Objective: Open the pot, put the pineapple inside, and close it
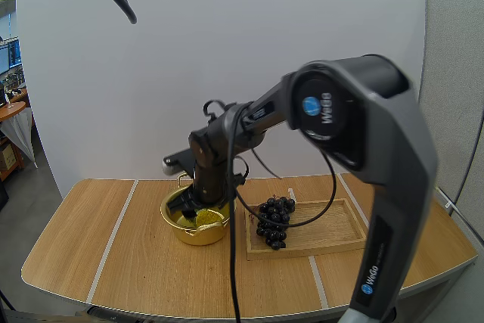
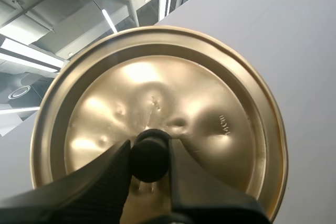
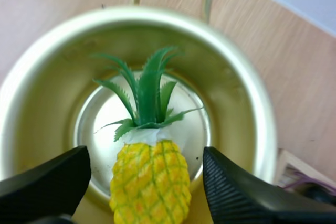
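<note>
Wooden counter (image 1: 83, 255), rounded corners, pale lines across the top. Plain white board (image 1: 227, 43) upright behind it; grey partition (image 1: 454, 73) to the right, grey floor (image 1: 23, 209) left.

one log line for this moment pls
left end effector: shut on lid knob | right end effector: open above pot | pineapple: in pot | closing: not yet done
</note>
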`<state>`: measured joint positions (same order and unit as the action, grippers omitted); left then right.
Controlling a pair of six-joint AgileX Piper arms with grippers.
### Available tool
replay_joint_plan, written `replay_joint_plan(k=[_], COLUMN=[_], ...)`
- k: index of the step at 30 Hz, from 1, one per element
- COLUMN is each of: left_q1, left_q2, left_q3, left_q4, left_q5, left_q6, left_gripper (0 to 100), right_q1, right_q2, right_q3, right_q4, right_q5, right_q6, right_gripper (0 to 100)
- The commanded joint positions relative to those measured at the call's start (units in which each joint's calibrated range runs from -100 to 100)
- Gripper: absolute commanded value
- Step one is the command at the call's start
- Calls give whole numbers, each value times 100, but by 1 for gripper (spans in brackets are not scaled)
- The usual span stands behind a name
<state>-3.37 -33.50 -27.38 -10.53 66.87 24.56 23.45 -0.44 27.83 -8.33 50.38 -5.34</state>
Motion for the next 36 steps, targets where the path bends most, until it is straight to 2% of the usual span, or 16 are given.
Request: replay_joint_plan(k=[1, 10, 18, 24, 36], left_q1=[-25, -25, -25, -25, -25], left_q2=[-42, -42, -42, -42, -42], left_q3=[-45, -45, -45, -45, -45], left_q4=[3, 3, 3, 3, 3], left_q5=[-209, -209, -209, -209, -209], left_q6=[-43, -43, -43, -43, -43], left_gripper=[0, 0, 0, 0, 0], right_q1=[-9, -9, -9, -9, -9], right_q2=[-599, -2274, -3935, -5032, -6453], right_q3=[-36, 148, 846, 1331, 1497], right_q4=[-41, -16, -26, -26, -116], right_q5=[452, 1408, 1695, 2348, 4872], right_q6=[-29, -29, -29, -39, -28], right_gripper=[100, 100, 100, 100, 100])
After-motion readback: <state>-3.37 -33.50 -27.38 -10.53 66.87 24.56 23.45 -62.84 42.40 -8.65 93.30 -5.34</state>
